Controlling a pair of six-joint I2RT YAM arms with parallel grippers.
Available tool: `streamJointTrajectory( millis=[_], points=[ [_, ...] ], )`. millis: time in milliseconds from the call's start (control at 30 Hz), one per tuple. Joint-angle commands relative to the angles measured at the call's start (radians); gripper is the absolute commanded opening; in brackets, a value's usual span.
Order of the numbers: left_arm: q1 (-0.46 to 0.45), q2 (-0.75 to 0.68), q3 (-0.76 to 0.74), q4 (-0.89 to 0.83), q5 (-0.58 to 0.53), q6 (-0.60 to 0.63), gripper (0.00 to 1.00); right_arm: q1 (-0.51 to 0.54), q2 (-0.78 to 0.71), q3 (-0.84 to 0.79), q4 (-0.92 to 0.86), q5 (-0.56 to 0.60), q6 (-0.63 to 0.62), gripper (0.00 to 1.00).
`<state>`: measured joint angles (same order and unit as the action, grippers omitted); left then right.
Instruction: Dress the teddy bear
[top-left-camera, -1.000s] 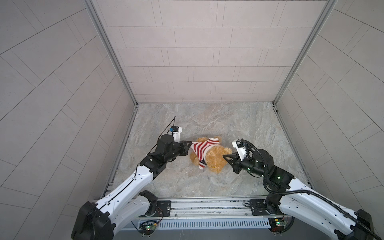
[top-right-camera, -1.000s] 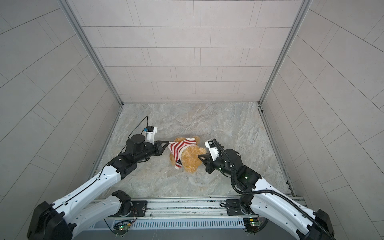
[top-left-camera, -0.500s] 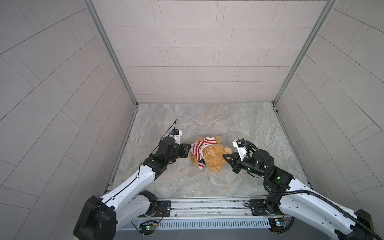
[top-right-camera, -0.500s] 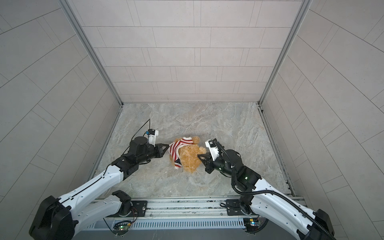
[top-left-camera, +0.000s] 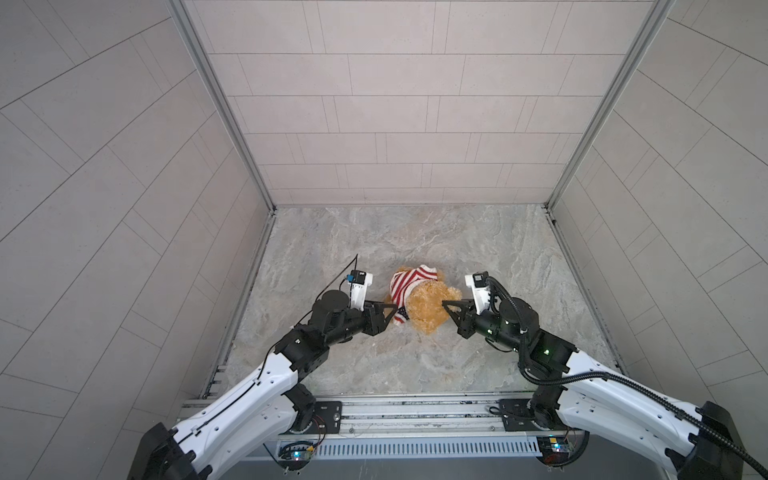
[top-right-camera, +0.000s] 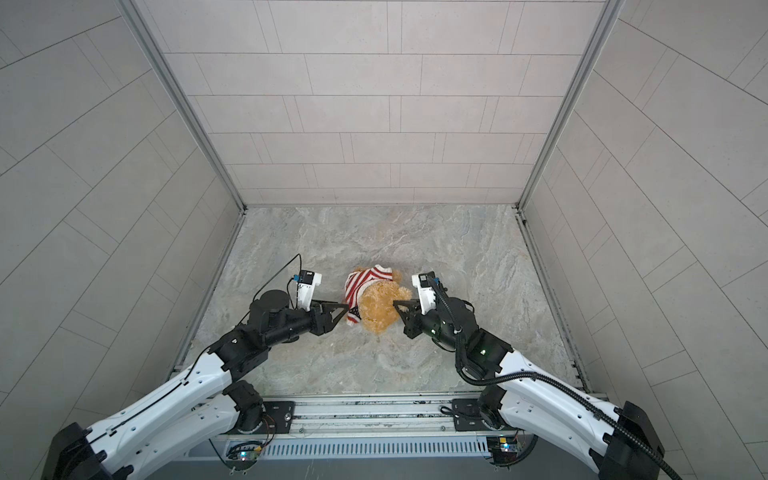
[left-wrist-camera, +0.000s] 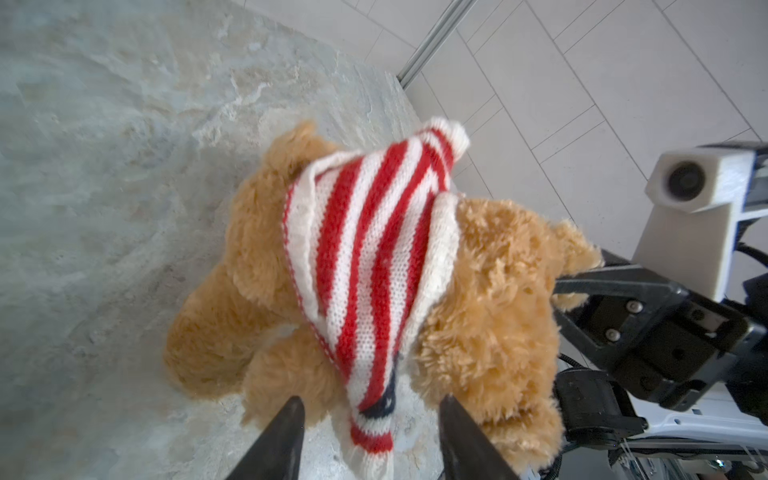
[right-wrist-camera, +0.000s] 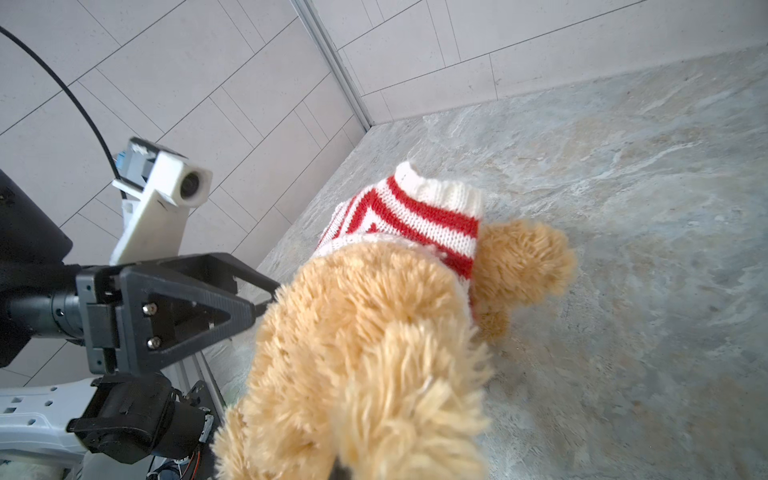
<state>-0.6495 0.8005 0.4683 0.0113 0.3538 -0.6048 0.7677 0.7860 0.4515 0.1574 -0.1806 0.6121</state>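
Just now reaching for the loose lower end of the striped sweater (left-wrist-camera: 365, 257) with half-spread left fingers (left-wrist-camera: 282, 440), while clamping the teddy bear (top-left-camera: 428, 309) by its head in closed right fingers (top-left-camera: 457, 308), leaving the dressing unfinished.

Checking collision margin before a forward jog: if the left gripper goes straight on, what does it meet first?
Probably the striped sweater: its loose lower end lies between the open fingers of the left gripper. The teddy bear sits just behind it; how far behind is unclear.
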Motion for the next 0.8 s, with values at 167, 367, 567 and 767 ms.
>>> streamJointTrajectory(
  millis=[167,367,567,767],
  points=[
    [-0.061,0.123,0.007,0.104,-0.011,-0.041,0.37,0.018,-0.006,0.025,0.047,0.043,0.025,0.0],
    [-0.067,0.151,0.01,0.078,-0.048,-0.042,0.02,0.024,-0.034,0.013,0.029,0.068,0.028,0.0],
    [0.05,0.132,-0.053,0.051,-0.051,-0.068,0.0,0.024,-0.078,0.02,-0.014,0.096,0.02,0.0],
    [0.07,0.134,-0.037,0.067,-0.01,-0.044,0.0,0.023,-0.089,0.026,-0.019,0.095,0.024,0.0]
  ],
)
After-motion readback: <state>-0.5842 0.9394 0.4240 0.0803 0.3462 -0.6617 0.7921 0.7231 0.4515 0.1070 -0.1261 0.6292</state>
